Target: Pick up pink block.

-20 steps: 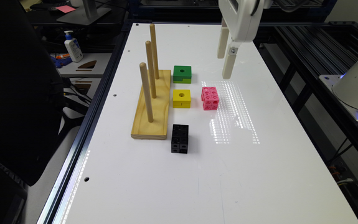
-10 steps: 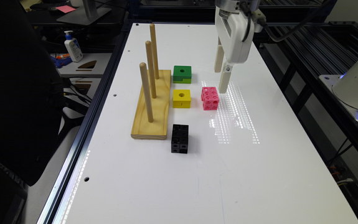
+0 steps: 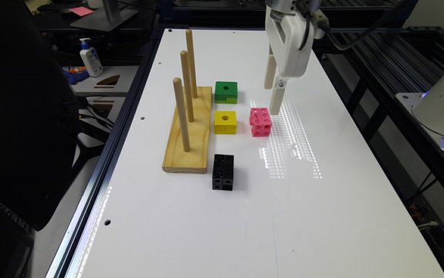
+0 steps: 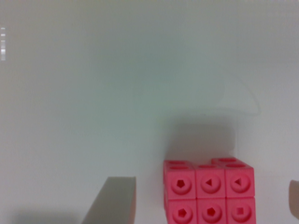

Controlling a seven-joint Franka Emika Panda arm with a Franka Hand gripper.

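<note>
The pink block (image 3: 260, 122) sits on the white table (image 3: 244, 231), a small cube with round holes on its faces. My gripper (image 3: 273, 94) hangs low over the table just behind the block, slightly toward the exterior view's right, not touching it. In the wrist view the pink block (image 4: 209, 192) lies between the two spread fingers, one finger (image 4: 112, 200) on one side and the other at the picture's edge. The gripper (image 4: 205, 189) is open and holds nothing.
A yellow block (image 3: 225, 122) stands close beside the pink block and a green block (image 3: 226, 92) behind it. A black cube (image 3: 222, 172) lies nearer the front. A wooden base with three upright pegs (image 3: 188, 131) stands to the exterior view's left.
The gripper has come down and shifted toward the exterior view's left, closer to the pink block. The blocks have not moved.
</note>
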